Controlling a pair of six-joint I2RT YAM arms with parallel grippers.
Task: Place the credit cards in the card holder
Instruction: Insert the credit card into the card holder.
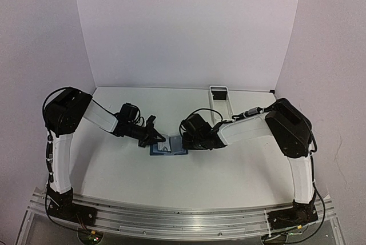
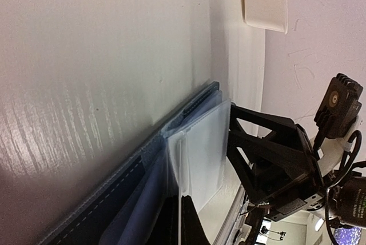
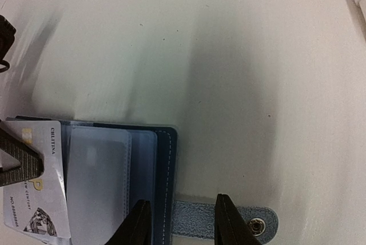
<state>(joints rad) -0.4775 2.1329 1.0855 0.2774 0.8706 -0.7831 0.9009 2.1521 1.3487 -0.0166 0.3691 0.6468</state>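
Item: the card holder [image 3: 166, 171], blue, lying open and flat near the middle of the table [image 1: 240, 165], its clear sleeves [image 3: 97, 182] facing up and its strap [image 3: 197, 225] trailing out at 3 o'clock to the snap [image 3: 256, 224]. Item: one of the credit cards [image 3: 40, 193], pale and printed, at the holder's 9 o'clock edge, overlapping the outermost sleeve and not yet seated in a pocket. Left gripper [image 2: 179, 216]: jaws pinched right together on that card's thin edge, reaching in from 10 o'clock in the overhead view. Right gripper [image 3: 183, 222]: jaws part open, gripping nothing, straddling the holder's stitched border and the root of the strap at 3 o'clock, probably to pin the cover, though contact cannot be confirmed. White tray [image 1: 219, 97]: well apart at 1 o'clock, not involved. Hazards, judged: the card may ride over the sleeve instead of into its mouth, since the film is limp and the opening is hard to make out. A sideways push could skid the whole holder toward 3 o'clock if the right jaws are not bearing down. The card could twist in so narrow a pinch and jam at a corner. Too steep an entry could buckle or fold the sleeve. The two claws work close together and could knock each other
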